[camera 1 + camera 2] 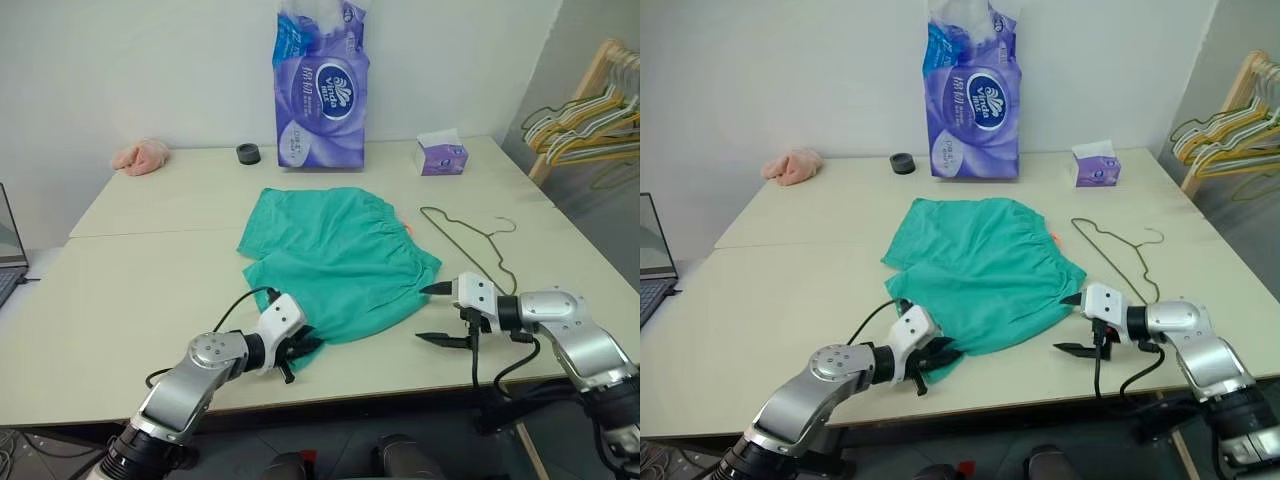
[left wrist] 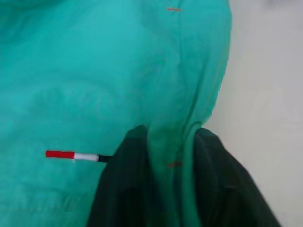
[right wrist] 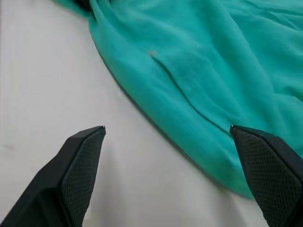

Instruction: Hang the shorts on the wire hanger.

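The shorts [image 1: 340, 260] lie flat mid-table [image 1: 150, 290], wire hanger [image 1: 470, 235] just beside them on the robot's right, not touching. Left gripper [image 1: 298, 350] is pinched on a fold at the near hem; right gripper [image 1: 438, 315] is spread wide w/ one finger at the cloth edge, nothing held. Risk: left pinch is shallow, so fabric may slip on lift; right could close on bare table & miss, leaving the shorts dangling lopsided.

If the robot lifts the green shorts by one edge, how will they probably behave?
The shorts are thin, wrinkled fabric, so they will probably hang limp and fold. A pleat already bunches between the shut fingers of the left gripper, which suggests they are soft and light. Dragged, they would likely crumple rather than slide flat.
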